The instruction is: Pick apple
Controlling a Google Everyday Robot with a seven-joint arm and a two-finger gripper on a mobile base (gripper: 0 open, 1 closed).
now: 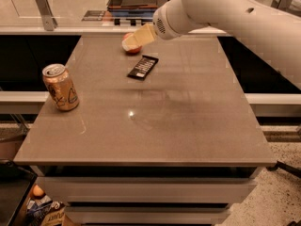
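Apple is what this is about, so I'll say straight off that it sits near the far edge of the table, partly hidden. Working down from the biggest: the grey table fills most of what I see from here. The white arm reaches in from the right over its far side. A gold drink can stands upright near the left edge, well apart from the rest. A dark flat packet lies just in front of the apple, near it but not touching. Smallest, the tan gripper hovers above the apple, covering its top; I cannot tell how wide the claw is or whether it has hold of anything. My worry is that the fruit is round. A squeeze that lands off-centre could roll it off the back edge or nudge it into the packet.
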